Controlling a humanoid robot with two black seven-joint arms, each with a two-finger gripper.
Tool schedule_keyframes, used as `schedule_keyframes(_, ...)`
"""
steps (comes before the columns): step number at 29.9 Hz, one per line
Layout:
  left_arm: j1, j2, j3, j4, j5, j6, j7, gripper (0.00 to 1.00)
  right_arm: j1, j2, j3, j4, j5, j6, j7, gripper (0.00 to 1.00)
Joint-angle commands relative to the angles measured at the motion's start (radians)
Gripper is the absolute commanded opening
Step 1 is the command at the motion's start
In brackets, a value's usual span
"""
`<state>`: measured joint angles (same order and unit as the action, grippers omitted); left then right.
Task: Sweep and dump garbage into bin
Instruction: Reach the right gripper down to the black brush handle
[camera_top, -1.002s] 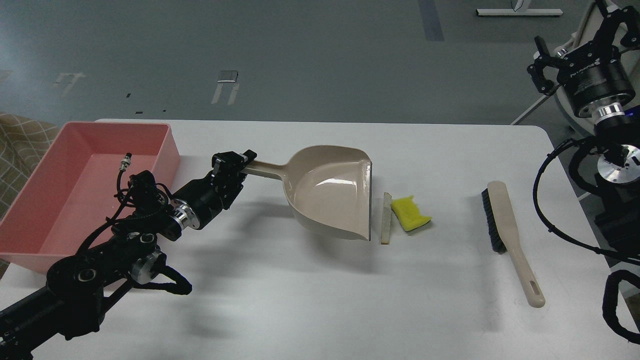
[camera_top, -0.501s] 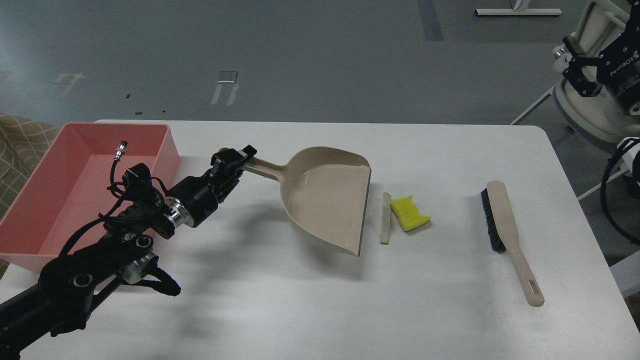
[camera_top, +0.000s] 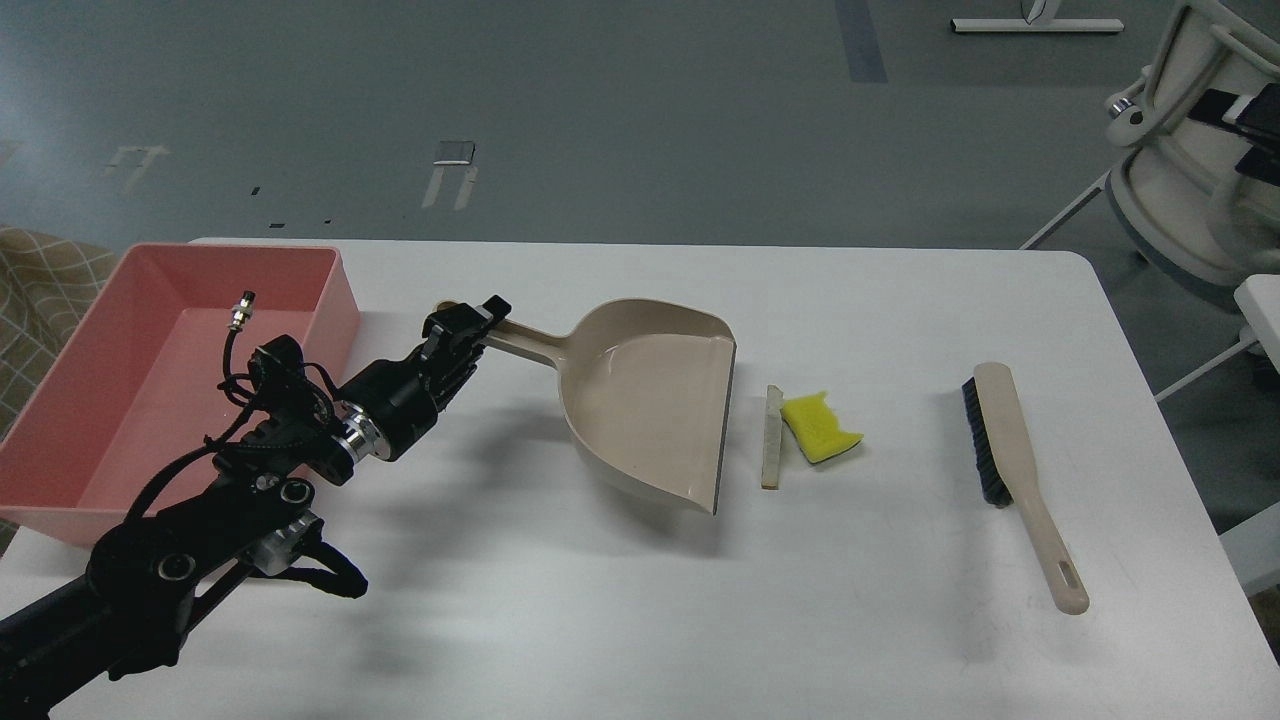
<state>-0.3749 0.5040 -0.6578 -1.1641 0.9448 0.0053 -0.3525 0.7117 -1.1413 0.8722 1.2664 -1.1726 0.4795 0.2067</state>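
My left gripper (camera_top: 470, 325) is shut on the handle of the beige dustpan (camera_top: 650, 400), whose open mouth faces right and hangs over the white table (camera_top: 640, 600). Just right of the mouth lies the thin white slice (camera_top: 771, 437) on its edge, and beside it the yellow sponge (camera_top: 820, 427). The pink bin (camera_top: 60, 420) stands at the table's left end, behind my left arm. My right gripper just shows at the right edge of the view.
A beige hand brush (camera_top: 1010, 470) with black bristles lies on the right part of the table, handle toward the front. A white chair (camera_top: 1180, 200) stands off the table at the far right.
My right arm has swung away to the right edge of the view. The dustpan is still held in my left gripper, about where it was.
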Motion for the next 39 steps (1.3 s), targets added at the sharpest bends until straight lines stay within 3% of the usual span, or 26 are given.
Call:
schedule_keyframes(1, 0.002, -0.002, 0.000, 0.000, -0.001, 0.034, 0.010, 0.00, -0.006, -0.074, -0.001, 0.025, -0.025, 0.009, 0.002, 1.00)
schedule_keyframes(10, 0.008, -0.007, 0.004, 0.001, 0.000, 0.070, 0.007, 0.00, -0.034, -0.071, -0.039, 0.156, -0.025, 0.009, -0.015, 0.98)
schedule_keyframes(16, 0.024, -0.016, 0.004, 0.001, 0.002, 0.079, 0.010, 0.00, -0.149, -0.103, -0.045, 0.191, -0.025, 0.009, -0.020, 0.93)
schedule_keyframes(20, 0.025, -0.038, 0.004, 0.001, 0.002, 0.084, 0.010, 0.00, -0.239, -0.152, -0.050, 0.243, -0.024, 0.009, -0.096, 0.90)
schedule_keyframes(25, 0.033, -0.056, 0.004, 0.001, 0.002, 0.084, 0.010, 0.00, -0.310, -0.166, -0.053, 0.284, -0.024, 0.009, -0.110, 0.89)
schedule_keyframes(31, 0.031, -0.055, 0.004, 0.001, 0.002, 0.084, 0.009, 0.00, -0.463, -0.161, -0.055, 0.367, -0.024, 0.009, -0.205, 0.87)
schedule_keyframes(35, 0.031, -0.055, 0.003, 0.001, 0.002, 0.084, 0.009, 0.00, -0.509, -0.153, -0.101, 0.406, -0.024, 0.004, -0.210, 0.87)
schedule_keyframes(39, 0.033, -0.058, 0.003, 0.001, 0.002, 0.084, 0.010, 0.00, -0.526, -0.147, -0.157, 0.432, -0.024, -0.100, -0.231, 0.87)
